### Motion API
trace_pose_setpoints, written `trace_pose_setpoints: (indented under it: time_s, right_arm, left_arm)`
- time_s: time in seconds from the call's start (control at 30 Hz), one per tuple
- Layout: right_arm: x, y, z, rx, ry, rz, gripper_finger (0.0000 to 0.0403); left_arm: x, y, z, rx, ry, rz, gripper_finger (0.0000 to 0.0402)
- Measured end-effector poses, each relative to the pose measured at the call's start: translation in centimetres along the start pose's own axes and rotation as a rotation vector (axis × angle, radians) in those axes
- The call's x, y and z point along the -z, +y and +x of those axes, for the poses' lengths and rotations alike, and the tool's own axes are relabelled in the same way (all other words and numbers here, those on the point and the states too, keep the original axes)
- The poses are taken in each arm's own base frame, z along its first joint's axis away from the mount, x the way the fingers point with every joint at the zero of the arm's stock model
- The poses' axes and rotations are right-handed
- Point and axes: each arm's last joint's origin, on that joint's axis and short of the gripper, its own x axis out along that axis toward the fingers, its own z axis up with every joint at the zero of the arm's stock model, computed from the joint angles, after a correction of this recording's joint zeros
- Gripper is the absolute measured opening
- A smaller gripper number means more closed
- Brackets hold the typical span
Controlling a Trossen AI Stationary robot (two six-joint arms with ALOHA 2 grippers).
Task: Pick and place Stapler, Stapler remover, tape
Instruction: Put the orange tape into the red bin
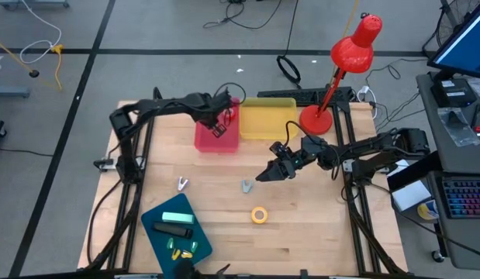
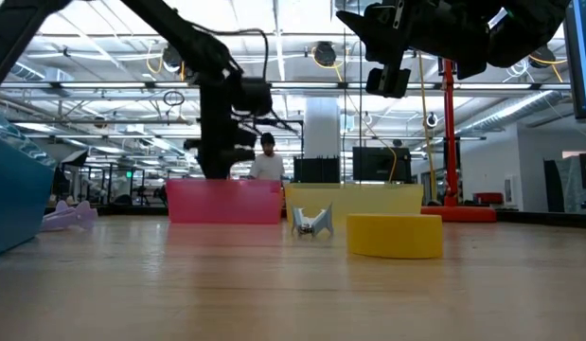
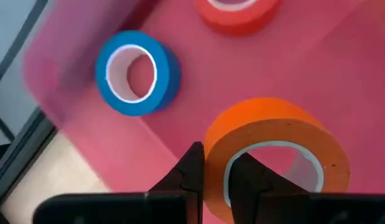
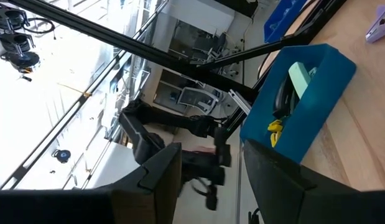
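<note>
From above, my left tool (image 1: 217, 122) hangs over the pink bin (image 1: 216, 139); the yellow tape (image 1: 259, 215) lies on the surface (image 1: 302, 225). Left wrist: fingers pinch the orange tape's (image 3: 273, 155) wall above blue tape (image 3: 137, 73). Right tool (image 4: 208, 168) open, empty.

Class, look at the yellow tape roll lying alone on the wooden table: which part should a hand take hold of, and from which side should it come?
Grip the ring wall of the yellow tape roll, one finger in the centre hole and one outside, coming straight down from above. It lies flat on the table with its hole facing up and bare wood all round. The left hand holds the orange roll this way.
</note>
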Motion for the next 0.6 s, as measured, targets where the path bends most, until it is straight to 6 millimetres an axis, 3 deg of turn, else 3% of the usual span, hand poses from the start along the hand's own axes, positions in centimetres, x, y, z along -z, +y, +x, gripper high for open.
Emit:
trace_pose_setpoints:
  time_s: [0.23, 0.37, 0.6]
  right_arm:
    - [0.0, 0.0, 0.0, 0.003, 0.000, 0.002, 0.0169]
    - [0.0, -0.1, 0.0, 0.007, 0.002, 0.005, 0.0169]
    - [-0.1, -0.1, -0.1, 0.011, -0.006, 0.005, 0.0169]
  left_arm:
    - [0.2, 0.3, 3.5, -0.055, 0.095, 0.012, 0.0039]
    - [0.1, 0.8, 3.9, -0.065, 0.102, -0.002, 0.0042]
    - [0.0, 1.1, 4.0, -0.076, 0.103, -0.008, 0.0083]
